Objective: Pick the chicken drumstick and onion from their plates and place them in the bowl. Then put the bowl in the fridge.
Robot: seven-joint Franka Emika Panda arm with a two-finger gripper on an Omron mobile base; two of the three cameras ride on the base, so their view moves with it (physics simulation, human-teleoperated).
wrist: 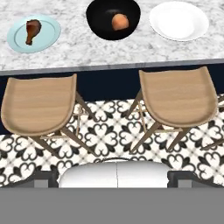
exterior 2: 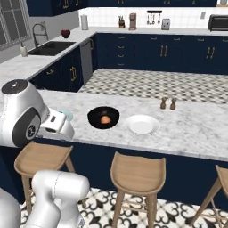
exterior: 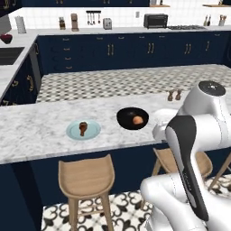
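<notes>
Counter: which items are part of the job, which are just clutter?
Job: reddish-brown chicken drumstick on round light blue plate; round orange onion in glossy black bowl; round white plate.
Clutter: two small brown shakers; wooden stools.

Arm folded back above the base; claw (wrist: 112,175) open, pointing down.

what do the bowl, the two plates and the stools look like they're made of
The bowl, holding the onion, looks like glazed ceramic or glossy plastic: deep black with soft highlights. The light blue plate under the chicken drumstick and the white plate look like smooth glazed ceramic, though the render leaves it open. The stools look like pale matte wood, with faint grain.
</notes>
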